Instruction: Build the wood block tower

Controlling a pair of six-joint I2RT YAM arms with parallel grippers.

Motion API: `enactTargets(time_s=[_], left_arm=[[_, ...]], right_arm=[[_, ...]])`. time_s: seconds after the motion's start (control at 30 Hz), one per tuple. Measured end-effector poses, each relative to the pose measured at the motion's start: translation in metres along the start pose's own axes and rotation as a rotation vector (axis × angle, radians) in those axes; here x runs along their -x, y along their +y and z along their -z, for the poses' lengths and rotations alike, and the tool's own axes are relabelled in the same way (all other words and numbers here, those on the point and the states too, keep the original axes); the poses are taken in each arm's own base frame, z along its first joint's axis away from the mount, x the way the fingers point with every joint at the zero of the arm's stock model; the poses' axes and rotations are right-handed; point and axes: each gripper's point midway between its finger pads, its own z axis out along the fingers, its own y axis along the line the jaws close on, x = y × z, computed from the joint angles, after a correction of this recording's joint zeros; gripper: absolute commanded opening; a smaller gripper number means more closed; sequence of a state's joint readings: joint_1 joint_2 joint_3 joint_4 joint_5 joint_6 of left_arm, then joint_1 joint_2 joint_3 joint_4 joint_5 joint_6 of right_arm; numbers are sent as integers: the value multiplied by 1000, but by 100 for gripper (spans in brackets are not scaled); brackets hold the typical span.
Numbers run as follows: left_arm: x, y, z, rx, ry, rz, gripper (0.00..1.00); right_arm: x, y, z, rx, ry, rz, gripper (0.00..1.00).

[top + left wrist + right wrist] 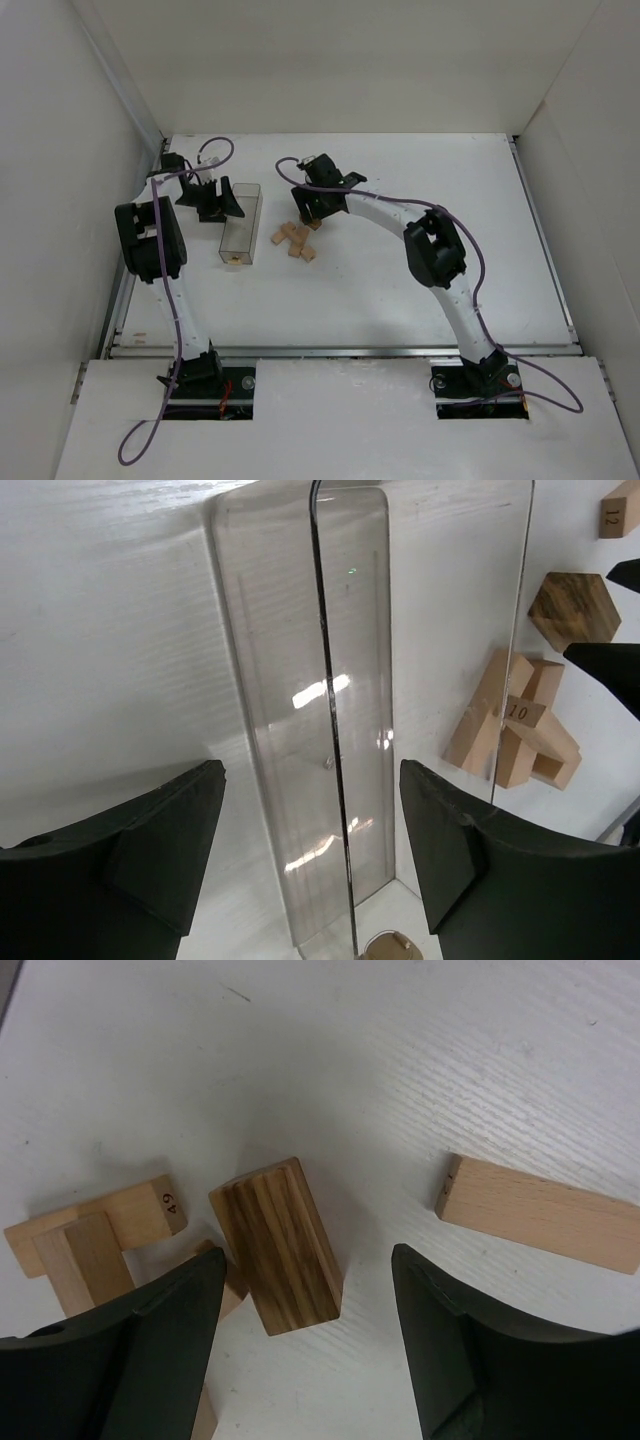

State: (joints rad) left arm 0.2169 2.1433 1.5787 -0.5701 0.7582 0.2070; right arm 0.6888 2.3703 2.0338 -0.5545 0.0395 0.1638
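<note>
Hanging wide open over the bench (pixel 420 1050), the right jaws straddle a dark-grained block (pixel 277 1245) just beside the heaped wood blocks (pixel 90 1240), so closing may knock that heap, while the left jaws gape wide around the wall of a clear box (pixel 300 710)

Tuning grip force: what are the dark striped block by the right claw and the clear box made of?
Dark striped prism block: apparently wood, bare matte finish; bold brown grain lines. Clear rectangular box: likely plastic, glossy; see-through walls with bright reflections.
</note>
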Motion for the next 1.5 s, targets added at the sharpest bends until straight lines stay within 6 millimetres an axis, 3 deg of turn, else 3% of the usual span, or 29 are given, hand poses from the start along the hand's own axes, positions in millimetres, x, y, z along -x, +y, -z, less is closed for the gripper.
enactTargets(time_s=[0.17, 0.3, 0.33, 0.5, 0.57, 0.7, 0.87, 1.03, 1.17, 1.23, 1.3, 1.4, 1.5], left_arm=[[2, 9, 6, 78, -13, -9, 70], [4, 23, 15, 186, -21, -29, 70], [5, 26, 18, 213, -23, -33, 70], [17, 33, 40, 339, -60, -92, 70], [27, 29, 53, 376, -92, -134, 70], [50, 9, 83, 433, -171, -255, 70], [68, -38, 98, 439, -222, -465, 70], [61, -94, 78, 394, -187, -742, 69], [34, -135, 44, 349, -111, -992, 64], [17, -147, 26, 333, -53, -1109, 61], [2, -155, 12, 308, -1, -1212, 59], [-10, -163, 2, 258, 48, -1359, 58], [-15, -164, 0, 205, 87, -1496, 57]], right_arm=[[-9, 1, -7, 10, 24, 1, 65], [-9, 4, -7, 25, 26, 1, 43], [-9, 4, -7, 28, 27, 1, 32], [-9, 4, -7, 27, 24, 2, 9], [-9, 3, -7, 23, 24, 2, 0], [-11, -3, -4, -12, 24, 4, 0], [-20, -19, 27, -74, 30, -12, 0], [-17, -46, 85, -114, -32, -132, 0], [-25, -105, 118, -199, -71, -313, 0], [-39, -137, 121, -270, -61, -394, 0], [-59, -157, 118, -325, -26, -451, 0], [-84, -161, 110, -358, 29, -484, 0], [-89, -158, 105, -353, 47, -496, 0]])
